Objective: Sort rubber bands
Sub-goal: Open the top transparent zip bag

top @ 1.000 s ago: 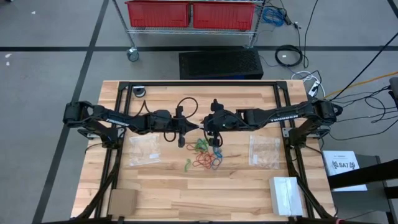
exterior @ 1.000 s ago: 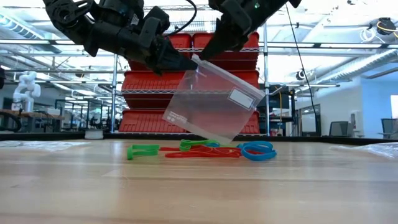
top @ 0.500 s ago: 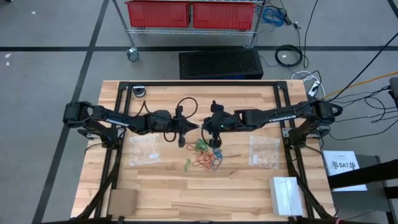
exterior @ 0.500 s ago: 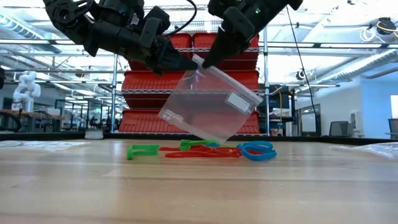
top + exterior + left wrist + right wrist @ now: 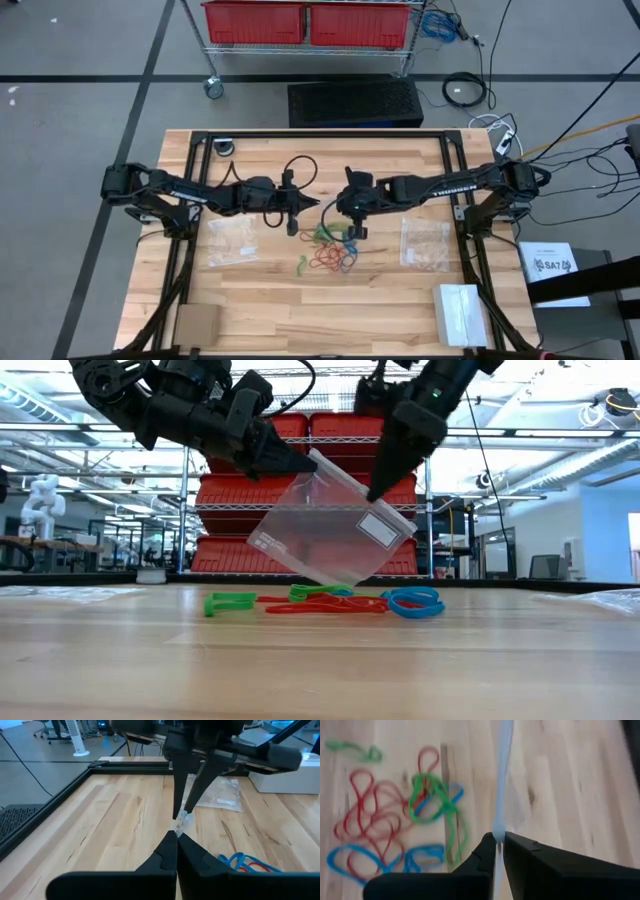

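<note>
**Both grippers closed on one clear bag above the rubber band pile**

**Right gripper.** The right gripper is closed to a narrow gap, with the thin top edge of the clear zip bag pinched between its fingers. The right wrist view shows the bag edge running up between the two dark fingers. In the high view this gripper sits near the table's middle, directly over the far edge of the rubber band pile.

**Left gripper.** The left gripper is fully closed on the other upper corner of the same bag. In the left wrist view its fingertips meet on a crumpled bit of clear plastic, with the right arm's fingers pointing down just beyond it. In the high view the left gripper points toward the right gripper.

**Bag.** The clear zip bag hangs tilted between the two grippers, above the table, with a white label on the side nearer the right gripper. Its lowest corner is close above the bands.

**Rubber bands.** The rubber bands lie in a loose tangle on the wooden table, below the bag: green, red and blue loops. One green band lies slightly apart on the left-arm side.

**Surroundings.** Two further clear bags lie flat on the table, one on each side of the pile: left, right.
</note>
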